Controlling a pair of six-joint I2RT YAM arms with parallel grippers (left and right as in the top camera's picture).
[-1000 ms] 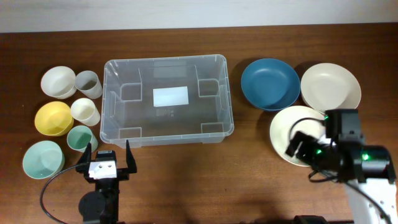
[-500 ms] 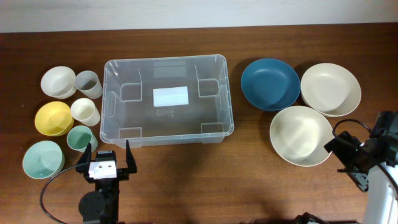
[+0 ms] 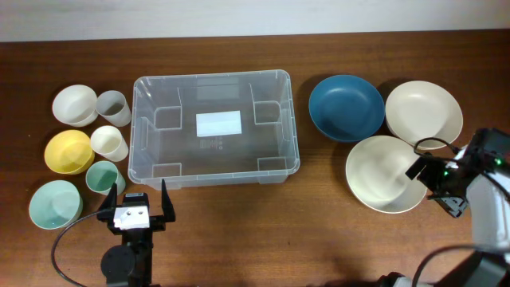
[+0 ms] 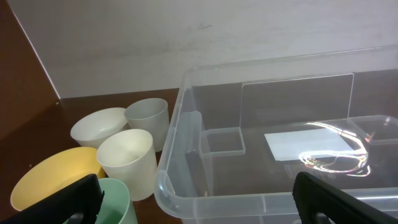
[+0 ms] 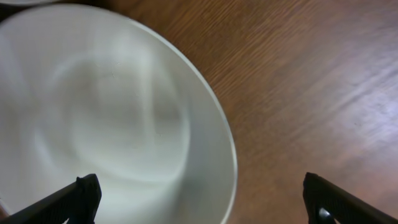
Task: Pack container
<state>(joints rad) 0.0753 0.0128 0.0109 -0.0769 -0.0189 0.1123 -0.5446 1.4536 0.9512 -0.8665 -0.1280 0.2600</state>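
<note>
The container (image 3: 211,76) is a clear plastic bin with a white label on its base, standing empty at the table's middle. Its near left corner (image 4: 180,186) fills the left wrist view. My left gripper (image 3: 137,195) stands open just in front of the bin's near wall, with nothing between its fingers (image 4: 74,199). My right gripper (image 3: 428,185) is open at the right rim of the nearest cream bowl (image 3: 382,174). In the right wrist view that bowl's rim (image 5: 227,155) lies between the spread fingertips of the gripper (image 5: 202,199), not clamped.
Left of the bin are a white bowl (image 3: 74,104), grey cup (image 3: 113,108), yellow bowl (image 3: 68,151), white cup (image 3: 107,142), green cup (image 3: 103,175) and pale green bowl (image 3: 54,205). A blue bowl (image 3: 347,108) and a second cream bowl (image 3: 424,114) sit to the right.
The right arm swung off the near cream bowl to the table's right edge, then came back to the bowl's right rim. The left arm has not moved.
</note>
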